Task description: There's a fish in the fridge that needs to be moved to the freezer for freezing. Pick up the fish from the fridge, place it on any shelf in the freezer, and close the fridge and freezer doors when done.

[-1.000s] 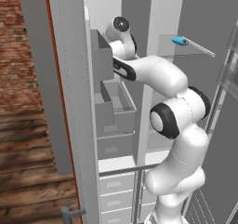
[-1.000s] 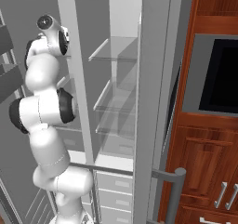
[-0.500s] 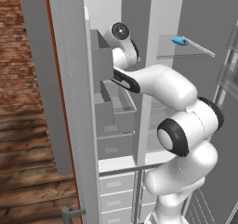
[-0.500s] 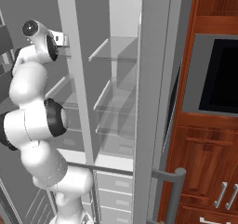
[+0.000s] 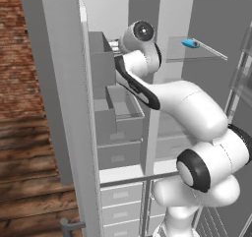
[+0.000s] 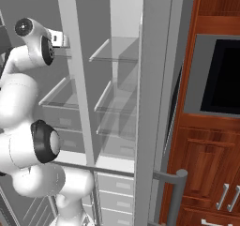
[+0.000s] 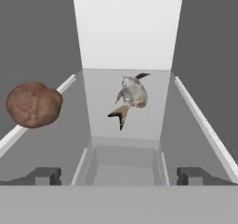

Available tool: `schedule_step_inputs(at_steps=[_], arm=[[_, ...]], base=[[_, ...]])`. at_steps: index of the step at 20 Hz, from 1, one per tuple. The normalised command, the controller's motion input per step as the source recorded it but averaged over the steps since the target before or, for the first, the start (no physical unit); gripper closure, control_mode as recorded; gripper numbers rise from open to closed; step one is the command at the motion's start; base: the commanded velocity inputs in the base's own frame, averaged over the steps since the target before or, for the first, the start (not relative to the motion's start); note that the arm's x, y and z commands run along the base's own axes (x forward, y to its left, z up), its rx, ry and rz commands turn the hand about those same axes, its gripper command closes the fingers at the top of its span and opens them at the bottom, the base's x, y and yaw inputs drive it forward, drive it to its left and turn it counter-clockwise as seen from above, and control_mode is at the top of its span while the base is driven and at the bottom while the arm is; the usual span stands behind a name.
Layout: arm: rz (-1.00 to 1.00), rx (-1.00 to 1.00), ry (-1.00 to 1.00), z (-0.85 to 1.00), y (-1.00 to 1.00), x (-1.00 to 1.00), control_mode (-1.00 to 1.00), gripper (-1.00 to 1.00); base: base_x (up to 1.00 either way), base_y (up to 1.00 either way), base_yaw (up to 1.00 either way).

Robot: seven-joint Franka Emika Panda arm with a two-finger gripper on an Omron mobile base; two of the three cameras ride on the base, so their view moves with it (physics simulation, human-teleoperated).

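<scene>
Tall grey side-by-side unit, both doors swung wide, brick wall (image 5: 19, 74) and wood-plank floor (image 5: 29, 192) to the left, red-brown wood cabinets (image 6: 206, 173) w/ a dark built-in oven window (image 6: 225, 75) to the right. Freezer (image 5: 115, 113) is the narrow left half, w/ deep grey bins and drawers; fridge (image 6: 117, 94) is the wider half w/ clear glass shelves stacked up its height. White arm reaches up into the top of the freezer. In the hand view the gripper (image 7: 119, 176) has its jaws spread wide apart, nothing between them, tips at the bottom corners. Fish (image 7: 129, 96) lies on the short glass shelf (image 7: 153, 121) in the narrow half, mid-shelf, toward the far white back wall, clear of the jaws. A brown lumpy round item (image 7: 33, 104) sits at the left of that view, well apart from the fish. A bright blue oblong item (image 5: 190, 44) rests on a top glass shelf of the fridge, seen in the left base view. Grey drawer fronts (image 5: 120, 206) run along the unit's bottom.
</scene>
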Motion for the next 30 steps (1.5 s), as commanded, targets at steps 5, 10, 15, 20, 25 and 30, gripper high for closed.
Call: schedule_step_inputs(at_steps=[5, 10, 15, 20, 25, 30], arm=[[0.00, 0.00, 0.00, 0.10, -0.75, -0.58, -1.00, -1.00], [0.00, 0.00, 0.03, 0.05, -0.71, -0.63, -1.00, -1.00], [0.01, 0.00, 0.06, 0.16, -0.59, -0.53, -1.00, -1.00], [0.00, 0.00, 0.07, 0.08, -0.80, -0.36, -1.00, -1.00], [0.00, 0.00, 0.09, 0.00, -0.39, -0.26, -1.00, -1.00], [-0.05, -0.01, 0.04, -0.04, -0.02, -0.07, -1.00, -1.00]], base=[[0.00, 0.00, 0.00], [0.00, 0.00, 0.00], [0.00, 0.00, 0.00], [0.00, 0.00, 0.00], [0.00, 0.00, 0.00], [0.00, 0.00, 0.00]])
